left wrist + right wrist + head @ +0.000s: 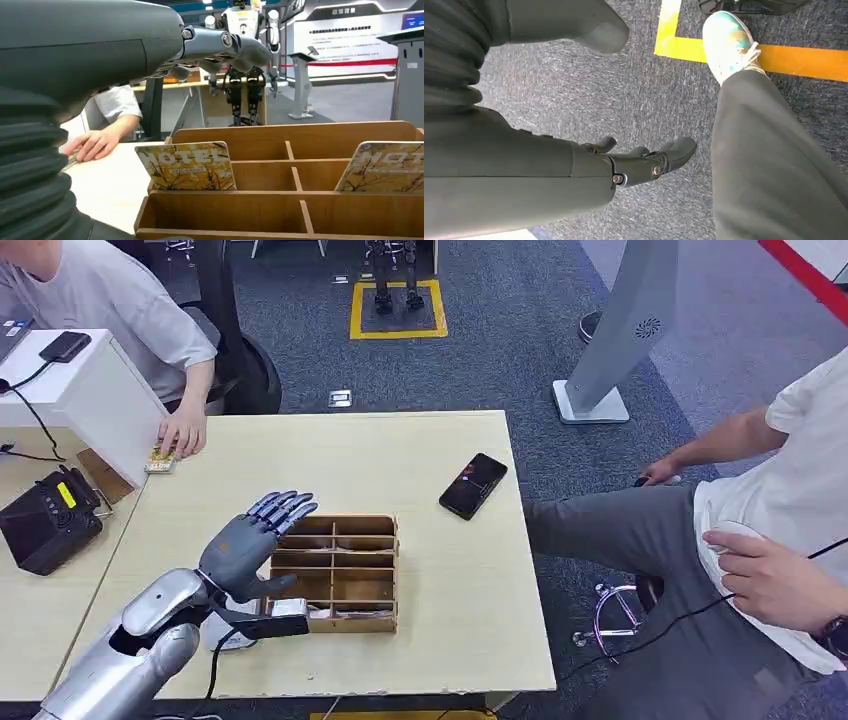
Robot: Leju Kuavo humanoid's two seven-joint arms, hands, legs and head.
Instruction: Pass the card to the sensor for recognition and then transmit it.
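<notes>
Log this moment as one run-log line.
left hand: open, above wooden organizer | hotel card: standing in compartment, not held | right hand: hanging, holding nothing

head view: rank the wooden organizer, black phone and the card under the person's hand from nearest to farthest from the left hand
From the left hand, which hovers over the near-left part of the table:
1. Wooden organizer, right beside the hand, at the table's near middle.
2. Card under the person's hand, at the far-left corner of the table.
3. Black phone, toward the table's right edge.
</notes>
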